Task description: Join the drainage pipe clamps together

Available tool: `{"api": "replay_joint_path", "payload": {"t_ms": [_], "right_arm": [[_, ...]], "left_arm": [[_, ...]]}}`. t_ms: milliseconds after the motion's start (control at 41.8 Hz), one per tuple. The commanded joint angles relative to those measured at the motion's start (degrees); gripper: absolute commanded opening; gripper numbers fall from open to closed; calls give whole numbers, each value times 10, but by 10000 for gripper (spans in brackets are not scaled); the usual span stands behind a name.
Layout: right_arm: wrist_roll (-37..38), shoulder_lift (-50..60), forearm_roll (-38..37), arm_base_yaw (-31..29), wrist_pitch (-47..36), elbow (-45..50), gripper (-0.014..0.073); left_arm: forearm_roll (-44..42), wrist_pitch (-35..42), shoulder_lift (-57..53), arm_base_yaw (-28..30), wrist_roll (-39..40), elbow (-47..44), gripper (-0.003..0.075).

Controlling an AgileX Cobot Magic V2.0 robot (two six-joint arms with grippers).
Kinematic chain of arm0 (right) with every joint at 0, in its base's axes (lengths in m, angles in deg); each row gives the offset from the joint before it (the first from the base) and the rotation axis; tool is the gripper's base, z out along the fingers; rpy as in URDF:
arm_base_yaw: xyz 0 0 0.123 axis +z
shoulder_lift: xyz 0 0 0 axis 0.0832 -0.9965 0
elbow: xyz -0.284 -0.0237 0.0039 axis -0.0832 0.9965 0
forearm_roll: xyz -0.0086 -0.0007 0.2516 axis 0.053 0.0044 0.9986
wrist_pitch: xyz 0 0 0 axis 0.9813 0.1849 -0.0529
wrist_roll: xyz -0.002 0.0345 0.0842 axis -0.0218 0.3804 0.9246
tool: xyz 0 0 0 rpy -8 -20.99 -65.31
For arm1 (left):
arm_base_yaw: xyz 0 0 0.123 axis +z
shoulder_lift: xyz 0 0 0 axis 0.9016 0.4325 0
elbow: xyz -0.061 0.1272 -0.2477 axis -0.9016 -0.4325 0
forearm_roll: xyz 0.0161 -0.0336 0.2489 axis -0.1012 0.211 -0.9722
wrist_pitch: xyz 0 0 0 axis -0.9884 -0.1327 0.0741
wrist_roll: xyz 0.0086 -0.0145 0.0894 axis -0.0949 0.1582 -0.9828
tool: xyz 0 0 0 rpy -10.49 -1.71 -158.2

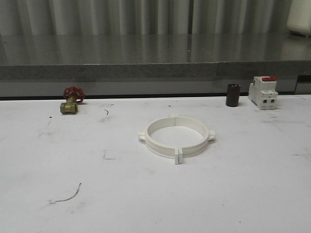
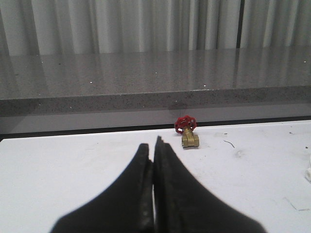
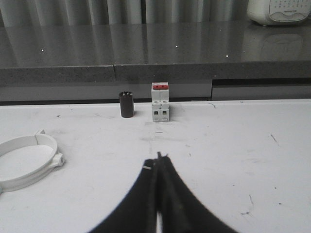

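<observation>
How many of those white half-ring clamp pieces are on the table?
2. The left clamp half and the right clamp half sit mid-table, meeting as one ring, tabs together at front and back.

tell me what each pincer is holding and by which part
Nothing is held. The left pincer and right pincer are both shut and empty; the clamps lie joined on the table.
</observation>
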Motion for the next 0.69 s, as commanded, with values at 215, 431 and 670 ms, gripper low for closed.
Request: {"api": "replay_joint_path", "payload": {"t_ms": [215,431,670], "right_arm": [[-3,11,-2,-2,-78,-3,-116],[-99,11,109,-2,-76,-3,-116],[-113,11,112,-2,-78,-3,-116]], "left_arm": [[1,44,-5,-3,5,-15,-20],[1,44,-5,-3,5,-15,-20],[1,44,-5,-3,5,-15,-20]]}}
